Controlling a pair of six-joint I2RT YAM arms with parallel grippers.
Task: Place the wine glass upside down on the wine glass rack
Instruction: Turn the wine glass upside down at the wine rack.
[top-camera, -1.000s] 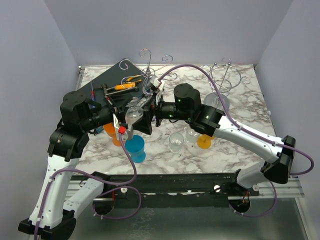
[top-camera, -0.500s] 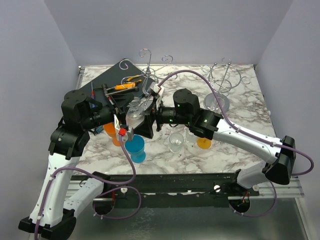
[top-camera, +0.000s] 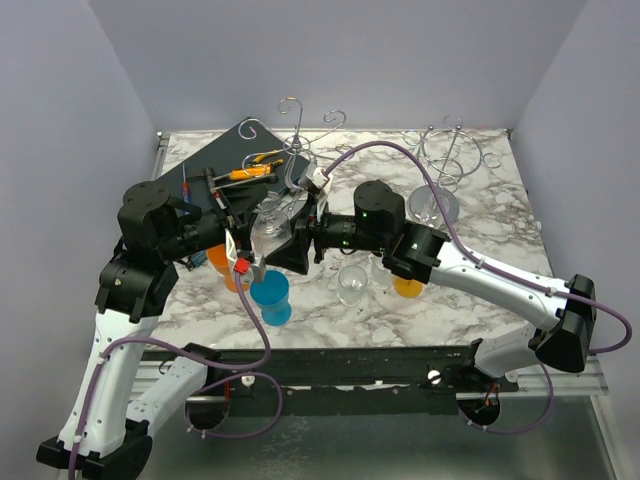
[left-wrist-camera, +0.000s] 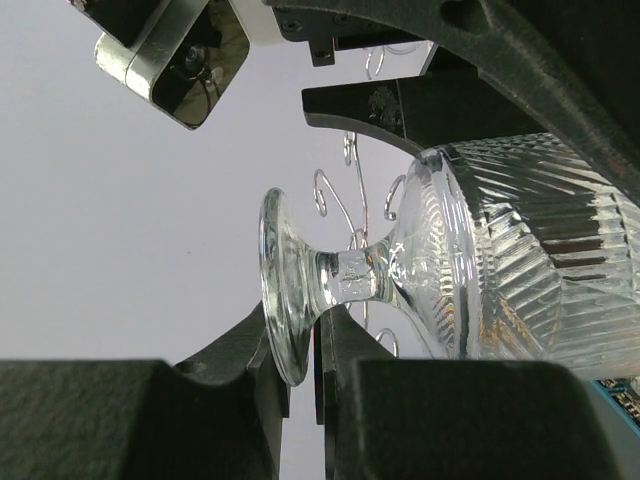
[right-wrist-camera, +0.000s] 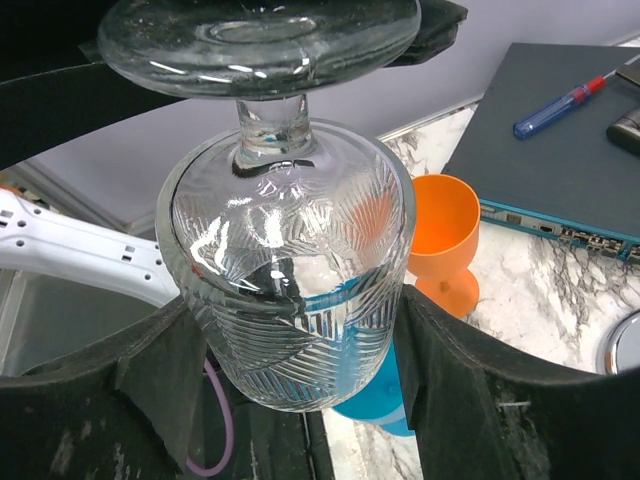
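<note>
Over the white marble-patterned table (top-camera: 500, 210) the work stands at a mid-air hand-over: the glass is raised between the two arms and has not yet gone to a rack. Two racks stand at the far edge, only the right one well apart from the glass. One is a silver wire rack with curled hooks (top-camera: 298, 118) at the right end of the dark grey tray (top-camera: 222, 160), and a second wire rack of the same kind (top-camera: 452, 150) stands at the far right; which one is meant cannot be told. The clear ribbed wine glass (right-wrist-camera: 290, 300) hangs over the left-middle of the table, above the blue plastic cup (top-camera: 270, 297) and near the orange plastic goblet (right-wrist-camera: 445, 225). The left gripper (left-wrist-camera: 298, 365) pinches the rim of the glass's round foot between its nearly closed jaws. The right gripper (right-wrist-camera: 295, 340) is spread wide around the bowl, with a black finger (right-wrist-camera: 455, 400) on each side right at the glass; whether they press on it cannot be told. The next move likely calls for a firm right-hand hold on the bowl before the left lets go, then a carry to a hook with the foot uppermost. The glass has a barrel-shaped bowl cut with slanting ribs, a thick flat foot and a short stout stem; it looks empty and probably slippery.
</note>
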